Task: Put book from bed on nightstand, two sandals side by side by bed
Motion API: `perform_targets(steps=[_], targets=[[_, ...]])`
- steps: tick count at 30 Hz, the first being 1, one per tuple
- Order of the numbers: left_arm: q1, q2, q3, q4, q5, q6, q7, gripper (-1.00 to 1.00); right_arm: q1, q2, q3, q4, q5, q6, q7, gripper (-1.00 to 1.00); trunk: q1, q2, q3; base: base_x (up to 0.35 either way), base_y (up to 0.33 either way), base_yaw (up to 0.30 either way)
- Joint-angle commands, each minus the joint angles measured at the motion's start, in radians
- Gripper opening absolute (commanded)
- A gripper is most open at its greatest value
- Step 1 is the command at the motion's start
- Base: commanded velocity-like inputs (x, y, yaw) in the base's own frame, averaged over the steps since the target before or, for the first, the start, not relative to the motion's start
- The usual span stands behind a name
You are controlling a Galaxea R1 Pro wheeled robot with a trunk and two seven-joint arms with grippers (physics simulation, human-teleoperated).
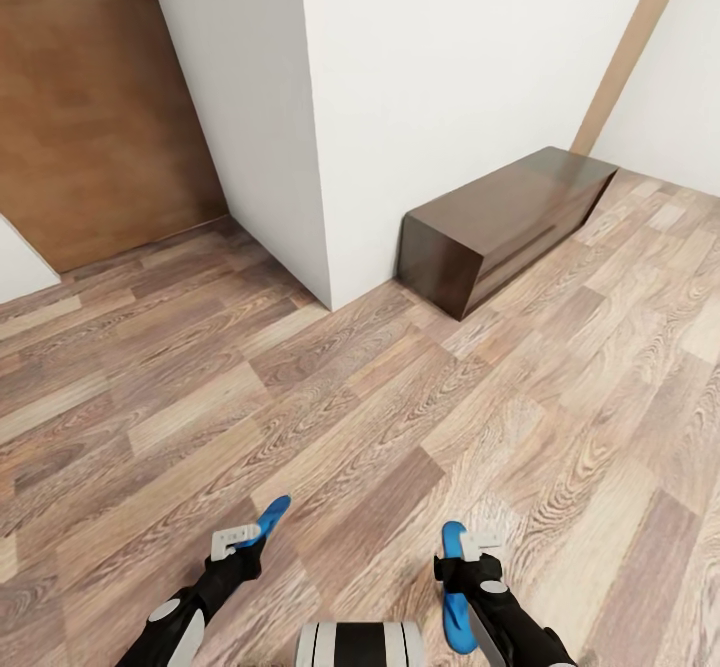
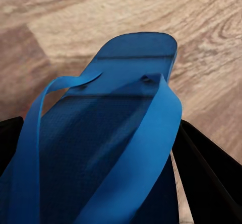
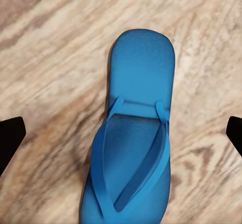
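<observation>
I see two bright blue flip-flop sandals. My left gripper [image 1: 238,544] is shut on one sandal [image 1: 272,519], holding it off the wood floor. In the left wrist view that sandal [image 2: 131,68] sits close between the black fingers [image 2: 206,163], straps up. The other sandal [image 1: 456,607] lies flat on the floor. My right gripper [image 1: 480,547] hangs over it, open. The right wrist view looks straight down on this sandal [image 3: 141,63], with the fingertips [image 3: 10,138] wide apart on both sides and not touching it. The book, bed and nightstand are out of view.
A long low dark-brown cabinet [image 1: 505,227] stands against the white wall [image 1: 440,77] ahead right. A wall corner [image 1: 320,197] juts out at centre, with a brown wooden door [image 1: 90,97] to its left. Wood-plank floor [image 1: 330,407] stretches between me and them.
</observation>
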Motion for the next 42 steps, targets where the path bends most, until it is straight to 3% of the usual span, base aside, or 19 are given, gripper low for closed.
perform_targets(steps=[1, 21, 24, 28, 29, 31, 35, 39, 42], targets=[[-0.001, -0.001, 0.007, 0.001, 0.005, 0.001, -0.008, -1.00, 0.000, 0.001, -0.001, -0.002, 0.010, 0.007, -0.003, 1.00, 0.000, -0.001, -0.005, 0.000, 0.000, 0.000], [-0.001, -0.001, 0.007, 0.001, 0.006, 0.001, -0.010, -1.00, 0.000, 0.000, -0.002, -0.002, 0.010, 0.008, -0.003, 1.00, 0.009, -0.005, -0.082, 0.000, 0.000, 0.000], [-0.001, 0.001, 0.009, -0.001, 0.008, 0.003, -0.025, -1.00, 0.000, 0.000, -0.002, -0.002, 0.008, 0.008, -0.003, 1.00, 0.009, -0.005, -0.082, 0.000, 0.000, 0.000], [-0.001, 0.017, 0.014, -0.050, 0.012, 0.014, -0.163, -1.00, 0.000, -0.001, -0.003, -0.002, 0.006, 0.008, -0.003, 1.00, 0.009, -0.005, -0.082, 0.000, 0.000, 0.000], [-0.001, 0.024, 0.015, -0.084, 0.016, 0.035, -0.221, -1.00, 0.000, -0.001, -0.003, -0.002, 0.006, 0.008, -0.003, 1.00, 0.009, -0.005, -0.082, 0.000, 0.000, 0.000], [-0.001, 0.028, 0.016, -0.126, 0.024, 0.075, -0.278, -1.00, 0.000, -0.001, -0.003, -0.002, 0.006, 0.008, -0.003, 1.00, 0.009, -0.005, -0.082, 0.000, 0.000, 0.000], [0.000, 0.034, 0.016, -0.285, 0.060, 0.248, -0.405, -1.00, 0.000, 0.000, -0.003, -0.002, 0.006, 0.008, -0.003, 1.00, 0.009, -0.005, -0.082, 0.000, 0.000, 0.000], [0.007, 0.036, 0.015, -0.403, 0.094, 0.338, -0.468, -1.00, 0.000, -0.001, -0.003, -0.002, 0.006, 0.008, -0.003, 1.00, 0.009, -0.005, -0.082, 0.000, 0.000, 0.000], [0.009, 0.036, 0.014, -0.433, 0.105, 0.358, -0.490, -1.00, 0.000, 0.000, -0.003, -0.002, 0.007, 0.008, -0.003, 1.00, 0.009, -0.005, -0.082, 0.000, 0.000, 0.000]])
